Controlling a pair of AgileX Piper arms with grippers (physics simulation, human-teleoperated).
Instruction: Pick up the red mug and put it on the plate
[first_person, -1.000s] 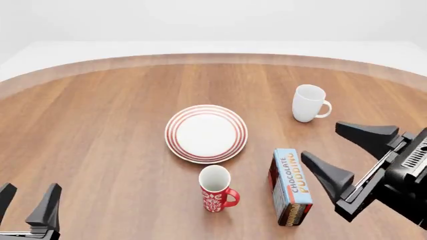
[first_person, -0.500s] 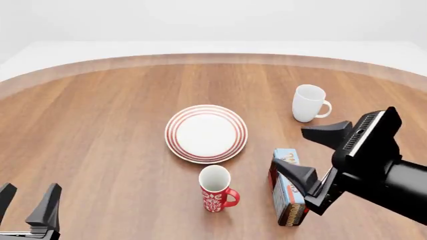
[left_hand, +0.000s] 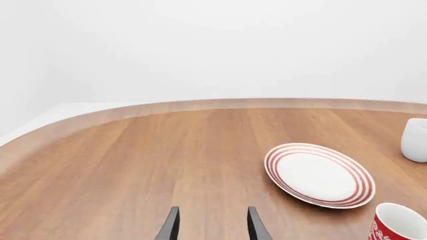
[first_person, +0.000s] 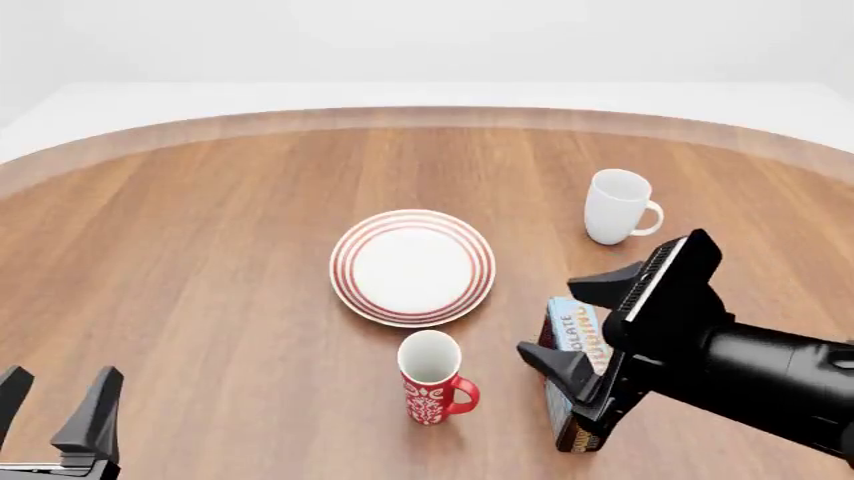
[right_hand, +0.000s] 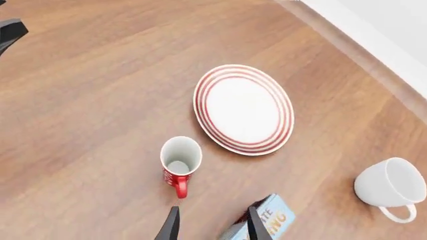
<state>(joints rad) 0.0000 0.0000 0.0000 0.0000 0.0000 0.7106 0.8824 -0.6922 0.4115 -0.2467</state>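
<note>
Front view: spread right end effector (first_person: 582, 318) hangs just right of the upright red mug (first_person: 430, 377).

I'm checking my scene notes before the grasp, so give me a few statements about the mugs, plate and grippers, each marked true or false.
1. The red mug stands upright on the table, off the plate. True.
2. The right gripper is shut on the red mug. False: its fingers are spread and hold nothing, above the pudding box beside the mug.
3. The plate carries the white mug. False: the plate is bare; the white mug stands on the table toward the far right.
4. The red mug's handle points toward the right gripper's side. True.
5. The left gripper is open at the near left, away from all objects. True.
</note>
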